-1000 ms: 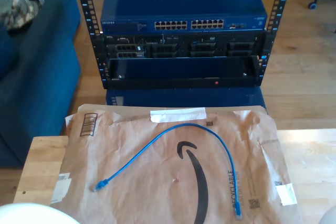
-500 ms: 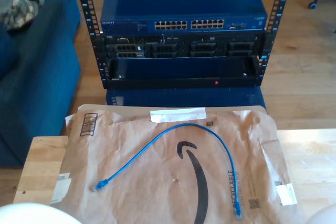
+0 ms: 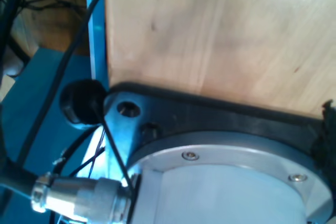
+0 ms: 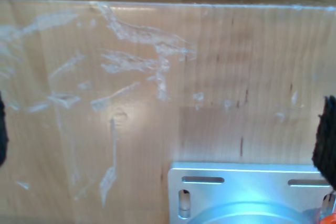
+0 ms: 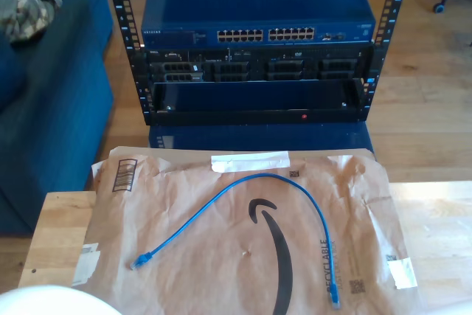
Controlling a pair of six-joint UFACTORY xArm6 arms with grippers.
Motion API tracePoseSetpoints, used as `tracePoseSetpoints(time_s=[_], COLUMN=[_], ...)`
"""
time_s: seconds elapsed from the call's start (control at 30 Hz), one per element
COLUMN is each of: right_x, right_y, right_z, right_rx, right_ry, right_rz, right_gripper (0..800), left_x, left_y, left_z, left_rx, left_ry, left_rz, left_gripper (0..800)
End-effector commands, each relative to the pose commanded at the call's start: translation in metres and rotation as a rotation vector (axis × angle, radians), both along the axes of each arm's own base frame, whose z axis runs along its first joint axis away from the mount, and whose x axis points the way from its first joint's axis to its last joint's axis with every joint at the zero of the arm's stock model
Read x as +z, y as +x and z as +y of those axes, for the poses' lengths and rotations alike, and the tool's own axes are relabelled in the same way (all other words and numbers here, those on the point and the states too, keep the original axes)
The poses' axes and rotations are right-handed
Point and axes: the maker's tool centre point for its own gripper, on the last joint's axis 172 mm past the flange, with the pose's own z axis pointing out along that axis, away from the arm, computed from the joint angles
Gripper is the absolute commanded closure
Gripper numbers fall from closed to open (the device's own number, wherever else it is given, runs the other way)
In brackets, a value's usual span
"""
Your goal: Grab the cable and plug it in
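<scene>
Nearby: cable (image 5: 243, 215) on paper mailer (image 5: 184, 256), rack (image 5: 254, 49) behind

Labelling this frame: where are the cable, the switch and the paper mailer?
cable (image 5: 259, 177), exterior view, top of its arc.
switch (image 5: 258, 5), exterior view, blue top panel.
paper mailer (image 5: 221, 256), exterior view, bare brown paper.

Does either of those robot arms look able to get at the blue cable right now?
Probably yes. The cable lies loose in an arc on the brown paper, with nothing on top of it or crowding it. I can't tell from here how near either arm is to it, so reach itself is unconfirmed.
</scene>
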Motion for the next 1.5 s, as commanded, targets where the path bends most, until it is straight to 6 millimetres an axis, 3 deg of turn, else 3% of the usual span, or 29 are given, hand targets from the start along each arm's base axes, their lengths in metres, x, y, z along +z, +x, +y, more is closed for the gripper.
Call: tracePoseSetpoints(time_s=[0.07, 0.17, 0.33, 0.47, 0.63, 0.73, 0.9, 1.0, 1.2, 1.5], right_x=[0.006, 0.014, 0.028, 0.038, 0.053, 0.064, 0.074, 0.078, 0.095, 0.089], right_y=[0.001, 0.003, 0.025, 0.055, 0.094, 0.13, 0.191, 0.223, 0.248, 0.286], right_z=[-0.006, -0.012, -0.021, -0.019, -0.019, -0.007, 0.038, 0.075, 0.154, 0.293], right_rx=[-0.003, -0.02, -0.027, -0.01, -0.001, 0.033, 0.093, 0.138, 0.21, 0.383], right_ry=[-0.015, -0.032, -0.064, -0.083, -0.12, -0.126, -0.099, -0.074, -0.029, -0.052], right_rz=[-0.002, -0.005, -0.007, -0.012, -0.034, -0.046, -0.04, -0.019, 0.096, 0.179], right_gripper=[6, 6, 6, 6, 8, 9, 27, 27, 9, 9], left_x=[0.013, 0.057, 0.117, 0.131, 0.131, 0.132, 0.128, 0.125, 0.13, 0.132], left_y=[-0.001, 0.003, 0.052, 0.082, 0.122, 0.143, 0.155, 0.164, 0.182, 0.194], left_z=[0.003, 0.028, 0.022, 0.038, 0.053, 0.058, 0.049, 0.045, 0.039, 0.034], left_rx=[0.004, 0.039, 0.085, 0.1, 0.079, 0.079, 0.049, 0.038, 0.018, 0.0], left_ry=[-0.012, 0.009, -0.087, -0.039, 0.058, 0.108, 0.097, 0.094, 0.117, 0.132], left_rz=[0.005, 0.0, -0.079, -0.055, 0.016, 0.038, 0.06, 0.081, 0.096, 0.105], left_gripper=[0, 0, 0, 0, 0, 0, 0, 0, 0, 0])
